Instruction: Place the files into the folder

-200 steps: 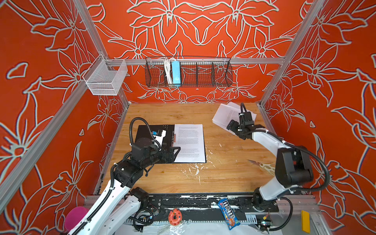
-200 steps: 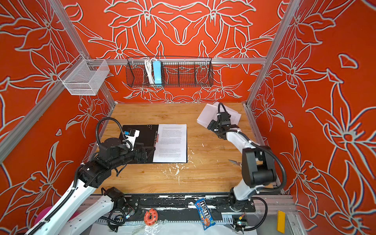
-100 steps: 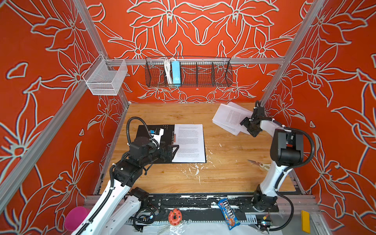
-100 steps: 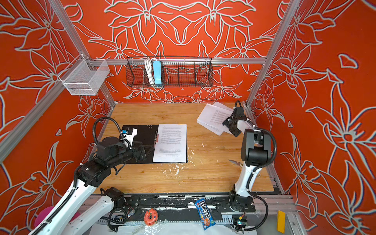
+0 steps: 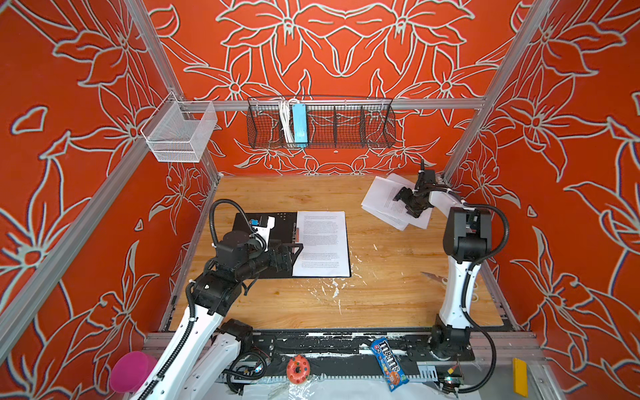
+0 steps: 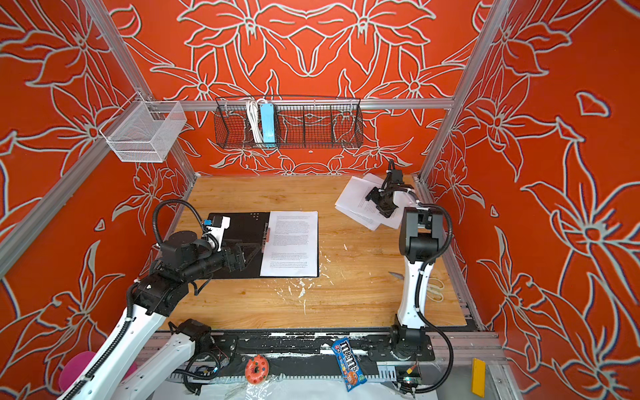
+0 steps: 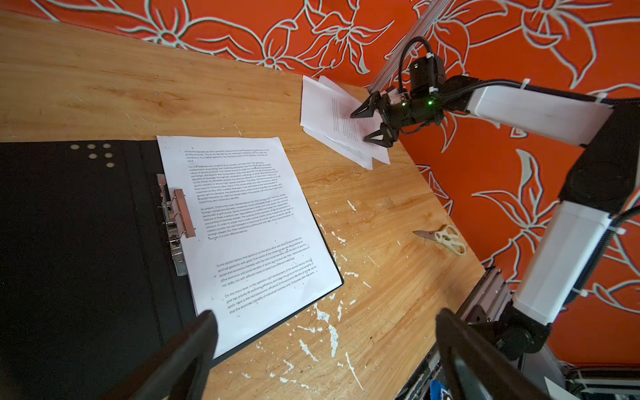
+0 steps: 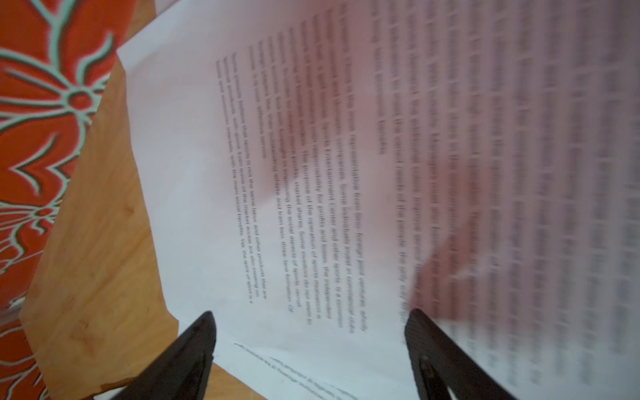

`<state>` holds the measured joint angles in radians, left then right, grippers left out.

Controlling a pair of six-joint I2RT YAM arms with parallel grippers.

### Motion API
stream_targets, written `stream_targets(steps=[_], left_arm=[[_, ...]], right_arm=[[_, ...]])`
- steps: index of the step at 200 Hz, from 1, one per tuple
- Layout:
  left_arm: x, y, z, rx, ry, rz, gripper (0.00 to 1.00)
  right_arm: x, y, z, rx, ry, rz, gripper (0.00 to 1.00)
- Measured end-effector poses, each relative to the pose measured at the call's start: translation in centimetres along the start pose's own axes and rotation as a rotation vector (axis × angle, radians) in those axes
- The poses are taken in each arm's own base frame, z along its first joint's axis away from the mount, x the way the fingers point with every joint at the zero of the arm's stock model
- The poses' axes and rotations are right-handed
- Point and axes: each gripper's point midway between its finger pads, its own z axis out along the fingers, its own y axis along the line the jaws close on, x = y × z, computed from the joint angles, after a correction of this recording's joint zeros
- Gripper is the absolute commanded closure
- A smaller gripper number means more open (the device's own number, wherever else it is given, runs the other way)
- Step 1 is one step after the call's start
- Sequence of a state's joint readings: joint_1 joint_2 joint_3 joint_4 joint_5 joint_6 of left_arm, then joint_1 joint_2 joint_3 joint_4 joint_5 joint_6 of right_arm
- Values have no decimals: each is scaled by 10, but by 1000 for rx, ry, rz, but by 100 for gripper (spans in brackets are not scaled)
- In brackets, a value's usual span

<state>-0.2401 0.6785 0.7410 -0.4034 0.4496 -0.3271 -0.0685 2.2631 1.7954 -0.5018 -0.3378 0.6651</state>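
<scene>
The folder (image 5: 266,239) lies open at the table's left, black inside up, with one printed sheet (image 5: 322,242) on its right half; both top views show it (image 6: 242,228). More files (image 5: 382,204) lie in a loose fanned pile at the back right corner (image 6: 353,201). My right gripper (image 5: 405,207) hovers open just over that pile, jaws wide, nothing between them (image 8: 310,332); the printed sheets (image 8: 311,173) fill its wrist view. My left gripper (image 5: 294,251) stands open and empty low over the folder's front part (image 7: 322,343).
Cream-handled scissors (image 5: 433,276) lie by the right arm's column. On the back wall hangs a black wire basket (image 5: 346,128) holding a light-blue power strip (image 5: 299,124), and on the left wall a white mesh basket (image 5: 180,133). White flecks (image 5: 329,287) mark the wood in front of the folder.
The right arm has moved its elbow forward and away from the right wall, while its gripper stays over the loose pile, jaws slightly narrower. The left arm has hardly moved.
</scene>
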Motion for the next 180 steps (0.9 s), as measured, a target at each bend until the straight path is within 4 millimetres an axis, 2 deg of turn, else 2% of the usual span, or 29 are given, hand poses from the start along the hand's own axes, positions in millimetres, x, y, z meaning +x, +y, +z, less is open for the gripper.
stream_targets(steps=[10, 24, 81, 140, 180], left_arm=[[-2, 1, 0, 4, -7, -12, 2], [-2, 2, 0, 8, -9, -21, 2], [-4, -3, -1, 36, -11, -38, 2], [1, -7, 3, 68, 21, -73, 2], [8, -13, 21, 121, 89, -136, 2]], right_arm=[[2, 6, 8, -10, 17, -12, 13], [7, 15, 8, -28, 31, -20, 13], [35, 20, 7, -83, 99, -24, 13], [104, 0, -20, -164, 195, -33, 13], [155, -18, -48, -224, 242, -47, 13]])
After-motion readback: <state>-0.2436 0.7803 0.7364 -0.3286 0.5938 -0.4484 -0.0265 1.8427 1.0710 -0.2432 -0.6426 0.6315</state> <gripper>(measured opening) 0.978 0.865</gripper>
